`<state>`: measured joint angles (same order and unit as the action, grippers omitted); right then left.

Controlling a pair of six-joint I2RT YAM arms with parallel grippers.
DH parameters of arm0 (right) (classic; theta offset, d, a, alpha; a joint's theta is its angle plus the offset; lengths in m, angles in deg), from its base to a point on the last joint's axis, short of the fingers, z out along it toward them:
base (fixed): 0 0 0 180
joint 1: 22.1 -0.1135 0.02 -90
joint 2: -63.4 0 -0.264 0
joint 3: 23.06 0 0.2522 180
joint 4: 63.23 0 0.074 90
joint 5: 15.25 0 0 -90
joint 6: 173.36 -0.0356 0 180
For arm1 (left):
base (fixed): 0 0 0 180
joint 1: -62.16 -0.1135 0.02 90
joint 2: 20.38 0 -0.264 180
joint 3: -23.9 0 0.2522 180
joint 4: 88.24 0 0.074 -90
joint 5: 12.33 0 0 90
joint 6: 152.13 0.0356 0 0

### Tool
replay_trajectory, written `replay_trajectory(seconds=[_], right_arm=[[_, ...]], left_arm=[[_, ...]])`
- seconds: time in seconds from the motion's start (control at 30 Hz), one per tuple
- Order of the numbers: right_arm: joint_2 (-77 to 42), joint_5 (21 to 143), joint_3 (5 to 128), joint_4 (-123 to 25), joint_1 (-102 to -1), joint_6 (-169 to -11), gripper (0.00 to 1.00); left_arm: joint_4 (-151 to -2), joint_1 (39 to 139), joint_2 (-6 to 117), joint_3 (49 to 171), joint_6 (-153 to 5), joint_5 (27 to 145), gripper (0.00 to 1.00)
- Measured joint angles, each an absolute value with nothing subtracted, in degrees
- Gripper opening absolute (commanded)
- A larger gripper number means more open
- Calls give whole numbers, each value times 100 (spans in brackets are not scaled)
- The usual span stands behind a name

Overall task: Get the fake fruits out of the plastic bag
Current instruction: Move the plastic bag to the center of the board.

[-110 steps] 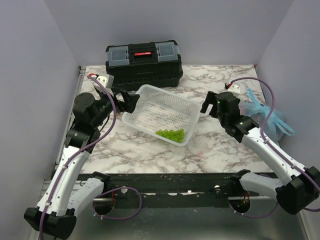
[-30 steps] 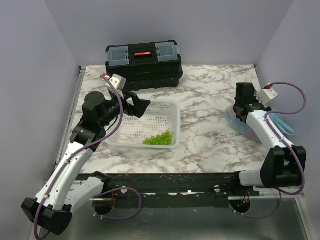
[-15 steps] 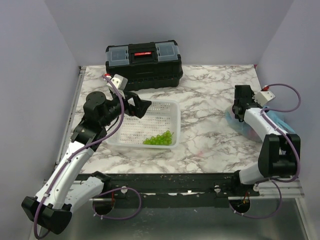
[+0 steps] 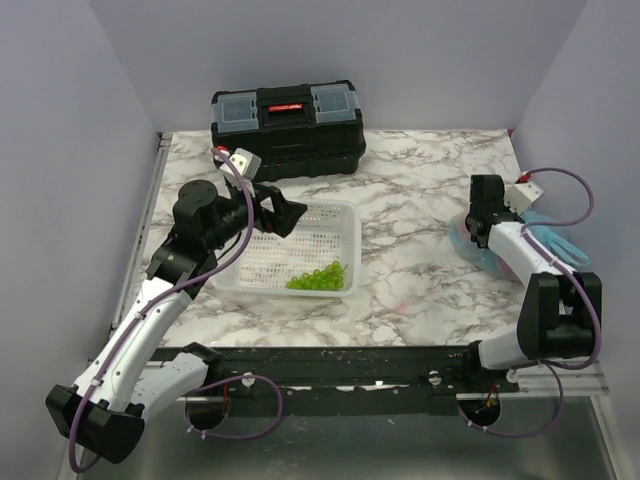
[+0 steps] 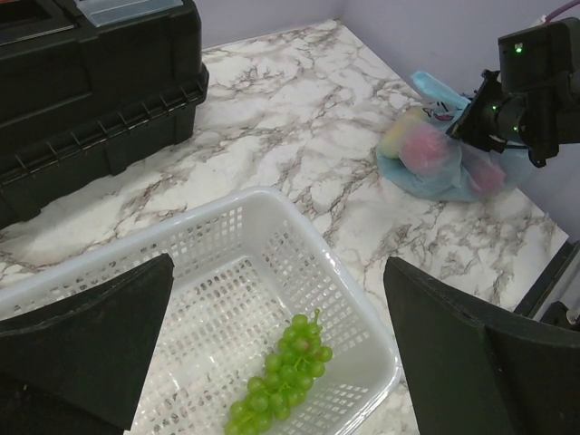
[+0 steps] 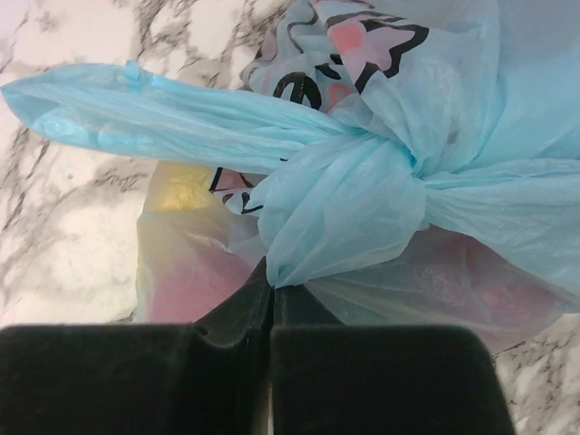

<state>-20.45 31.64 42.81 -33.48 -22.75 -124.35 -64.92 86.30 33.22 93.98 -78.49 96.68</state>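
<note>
Right wrist view: your right gripper (image 6: 272, 304), jaws pressed together (whether film is caught, you cannot tell), touches the knot (image 6: 340, 213) of the plastic bag (image 6: 453, 82) straight ahead, the fake fruits (image 5: 419, 149) inside. The left gripper (image 5: 279, 272) gapes empty, well apart over the white basket (image 5: 263, 193).

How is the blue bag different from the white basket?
The plastic bag is soft, crinkly blue film knotted shut; the basket is stiff white mesh, open on top. The bag's fake fruits show pink and yellow through it; the basket holds green grapes. Both rest on the marble table.
</note>
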Motion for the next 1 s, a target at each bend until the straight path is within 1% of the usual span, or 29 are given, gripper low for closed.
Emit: replay_trajectory(seconds=[0.17,0.27,0.4,0.6,0.87,0.9,1.0], right_arm=[[-1726,3865,4017,-3472,-2364,-12276,1],[-1549,4261,3814,-3509,-2692,-12271,1],[-1318,4412,3582,-3479,-3678,-12319,1],[-1132,4667,3484,-3282,-5125,-12818,1],[-1068,4641,3414,-3179,-6353,-13233,1],[-1068,4670,3414,-3179,-6460,-13235,5],[-1060,4840,3412,-3197,-6563,-13261,25]], left_arm=[[-6489,8630,3418,9398,-7886,9714,99],[-6489,8630,3490,9398,-7925,9788,99],[-6489,8632,3567,9398,-7941,9818,99],[-6487,8667,3659,9398,-7954,9849,99],[-6487,8744,3729,9398,-7954,9888,99],[-6487,8757,3744,9398,-7954,9891,99],[-6485,8801,3799,9398,-7952,9891,99]])
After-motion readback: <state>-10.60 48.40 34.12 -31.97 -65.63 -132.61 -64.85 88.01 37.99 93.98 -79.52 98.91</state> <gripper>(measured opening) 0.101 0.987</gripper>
